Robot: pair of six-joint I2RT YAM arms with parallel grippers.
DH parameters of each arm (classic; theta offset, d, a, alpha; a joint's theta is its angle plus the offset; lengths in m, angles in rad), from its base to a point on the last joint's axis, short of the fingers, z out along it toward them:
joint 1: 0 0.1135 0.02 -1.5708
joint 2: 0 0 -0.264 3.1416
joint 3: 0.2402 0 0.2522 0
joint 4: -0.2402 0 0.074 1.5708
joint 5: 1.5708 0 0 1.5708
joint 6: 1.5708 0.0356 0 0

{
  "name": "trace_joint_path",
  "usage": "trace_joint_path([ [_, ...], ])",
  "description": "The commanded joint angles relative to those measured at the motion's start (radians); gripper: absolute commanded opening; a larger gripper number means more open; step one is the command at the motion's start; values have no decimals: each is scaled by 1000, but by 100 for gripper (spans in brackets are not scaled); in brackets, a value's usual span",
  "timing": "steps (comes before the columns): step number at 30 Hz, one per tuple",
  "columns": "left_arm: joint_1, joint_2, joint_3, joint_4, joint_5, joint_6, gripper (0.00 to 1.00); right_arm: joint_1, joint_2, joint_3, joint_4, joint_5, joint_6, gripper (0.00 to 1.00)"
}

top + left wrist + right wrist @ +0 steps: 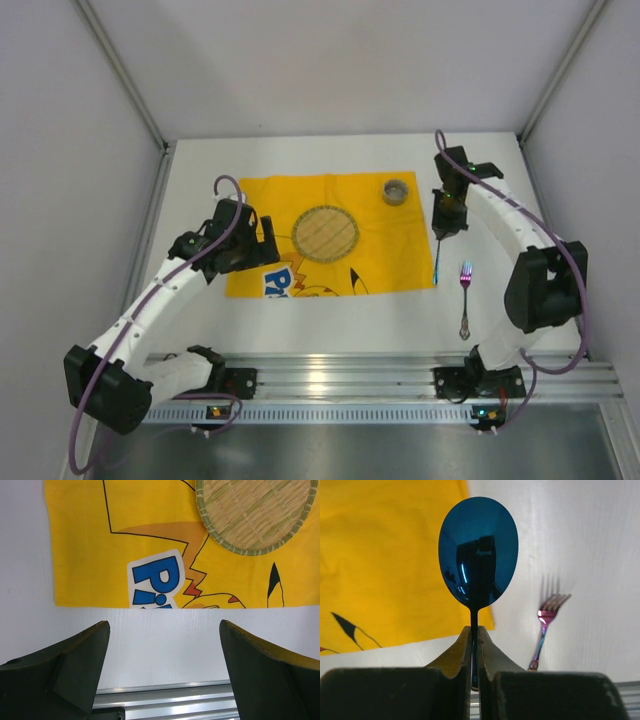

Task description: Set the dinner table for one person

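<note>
Overhead view: the white dinner table fills the middle of the frame, with an aluminium rail across the bottom. A yellow cloth lies at the centre, carrying a round woven mat and, at its upper right, a small metal cup. The left arm rises from the lower left, folds at its elbow and reaches up and right, so the left gripper hangs over the cloth's lower left part. The right arm climbs the right side, bends back toward the centre and tips its wrist downward. The right gripper sits just off the cloth's right edge, pinching a blue spoon. A fork lies on bare table just right of the spoon.

Left wrist view: the left gripper is spread wide with nothing between its fingers, above bare table below the cloth's edge. The mat is at upper right.

Right wrist view: the right gripper is clamped on the spoon's handle, bowl upward in frame. The fork is at lower right, the cloth at left.
</note>
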Motion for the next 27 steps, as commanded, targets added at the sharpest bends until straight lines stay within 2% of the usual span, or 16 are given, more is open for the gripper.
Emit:
trace_joint_path([
  [1,-3,-10,37,36,11,-14,96,122,86,146,-27,-6,-18,0],
  [5,-3,-39,40,5,-7,-17,96,214,229,267,-34,-6,-15,0],
  [10,-3,-106,28,-47,-30,-35,96,243,379,401,-52,0,-21,0],
  [16,-3,-183,5,-105,-70,-69,96,259,462,507,-57,0,-29,1],
  [17,-3,-191,2,-124,-73,-76,96,260,484,518,-57,-1,-27,7],
  [18,-3,-207,-1,-128,-76,-81,96,263,493,528,-58,-1,-25,19],
  [19,-3,-215,-3,-137,-84,-87,96,268,508,547,-60,-5,-25,44],
  [20,-3,-220,-1,-151,-87,-90,96,270,513,556,-63,-8,-25,55],
  [21,-3,-232,-1,-159,-88,-93,96,271,515,565,-66,-9,-19,72],
  [23,-3,-240,-1,-168,-97,-99,96,279,504,567,-63,-14,-13,79],
  [27,-3,-247,-3,-177,-101,-101,96,291,473,545,-64,-23,-6,81],
])
